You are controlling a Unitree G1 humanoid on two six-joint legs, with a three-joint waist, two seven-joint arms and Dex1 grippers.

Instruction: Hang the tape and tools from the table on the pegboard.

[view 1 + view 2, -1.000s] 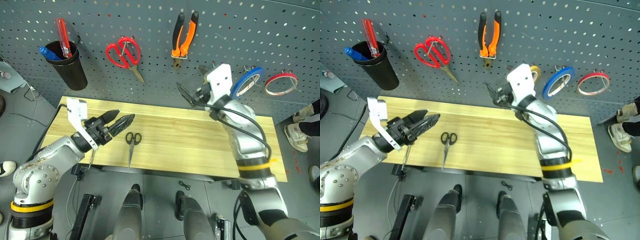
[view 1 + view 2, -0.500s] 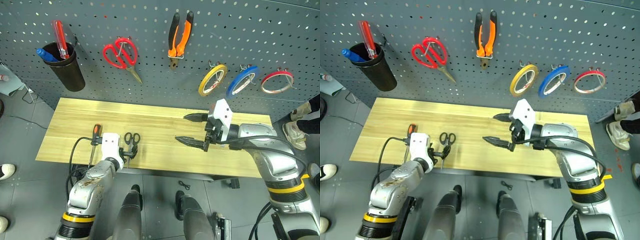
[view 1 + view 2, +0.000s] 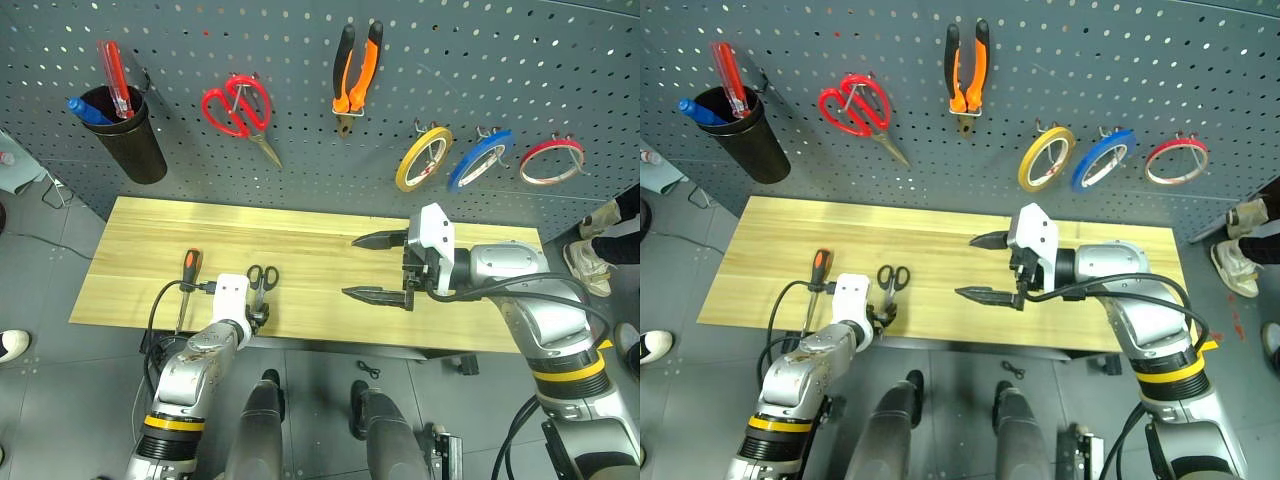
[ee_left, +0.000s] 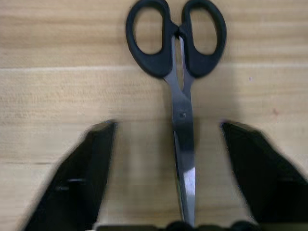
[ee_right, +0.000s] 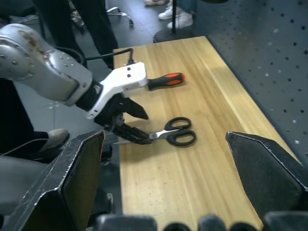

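Against the pegboard [image 3: 560,60] the yellow tape [image 3: 423,159] now hung (just released); the right gripper [image 3: 378,267] had withdrawn, gaping empty. The left gripper [image 4: 166,163], dropped low, straddled the black scissors [image 4: 177,72] on the table [image 3: 320,250], jaws still wide open, not yet gripping.

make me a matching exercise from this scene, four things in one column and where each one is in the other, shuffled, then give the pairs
Things:
1. pliers
2. small black-handled scissors
3. screwdriver
4. yellow tape

Places:
A. lying on the table, blades between the open fingers of the left gripper
B. hanging on the pegboard next to the blue tape
C. lying on the table near its front edge, nearer the table's left end than the scissors
D. hanging on the pegboard to the right of the red-handled scissors

Pairs: 1-D, 2-A, 3-C, 4-B
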